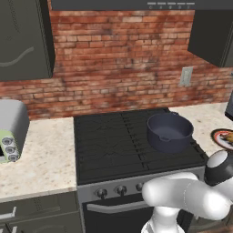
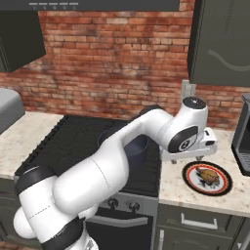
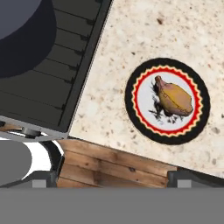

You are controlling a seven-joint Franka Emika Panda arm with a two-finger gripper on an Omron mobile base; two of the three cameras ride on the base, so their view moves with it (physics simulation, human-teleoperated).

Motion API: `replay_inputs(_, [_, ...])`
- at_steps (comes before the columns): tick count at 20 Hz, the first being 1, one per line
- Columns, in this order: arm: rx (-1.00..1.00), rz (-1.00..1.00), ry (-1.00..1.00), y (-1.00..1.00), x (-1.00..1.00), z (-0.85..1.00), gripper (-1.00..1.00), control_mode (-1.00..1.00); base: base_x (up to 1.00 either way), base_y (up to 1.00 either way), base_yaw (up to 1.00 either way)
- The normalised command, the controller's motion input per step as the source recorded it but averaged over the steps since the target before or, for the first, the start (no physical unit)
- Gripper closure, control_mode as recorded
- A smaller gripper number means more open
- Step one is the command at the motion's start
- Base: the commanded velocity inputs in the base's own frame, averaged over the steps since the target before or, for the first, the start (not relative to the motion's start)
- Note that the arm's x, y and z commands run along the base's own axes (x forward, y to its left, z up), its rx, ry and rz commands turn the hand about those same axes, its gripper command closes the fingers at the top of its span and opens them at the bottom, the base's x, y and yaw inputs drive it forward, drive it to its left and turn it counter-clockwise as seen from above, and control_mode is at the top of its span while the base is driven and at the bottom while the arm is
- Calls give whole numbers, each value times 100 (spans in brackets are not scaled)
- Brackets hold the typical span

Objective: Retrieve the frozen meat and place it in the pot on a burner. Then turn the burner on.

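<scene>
The frozen meat (image 3: 175,98), a small orange-brown lump, lies on a red-rimmed plate (image 3: 131,101) on the counter right of the stove; it also shows in the right base view (image 2: 207,175). The dark blue-grey pot (image 1: 169,132) stands on the stove's back right burner with nothing visible inside, and the arm partly hides it in the right base view (image 2: 139,146). My gripper (image 3: 111,181) hangs above the counter beside the plate (image 2: 188,158), clearly higher than the meat. It is open, with its tips wide apart and nothing between them.
The stove knobs (image 1: 120,189) run along the front panel below the burners. A toaster oven (image 1: 11,132) sits on the left counter and a dark appliance (image 2: 242,141) stands right of the plate. Dark cabinets hang overhead on both sides.
</scene>
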Motion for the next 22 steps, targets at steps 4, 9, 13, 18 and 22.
replay_inputs(4, [-5, 11, 0, -23, 7, -27, -100, -100, 0, 0, 0])
replay_inputs(9, [-4, 16, -1, -4, 9, -24, -100, -100, 0, 0, 0])
replay_inputs(13, [0, 13, 9, -7, 29, -17, -100, -100, 0, 0, 0])
replay_inputs(18, [-6, 9, 6, -13, 36, -25, -100, -100, 0, 0, 0])
replay_inputs(22, [-6, 1, 6, -17, 29, -24, -100, -100, 0, 0, 0])
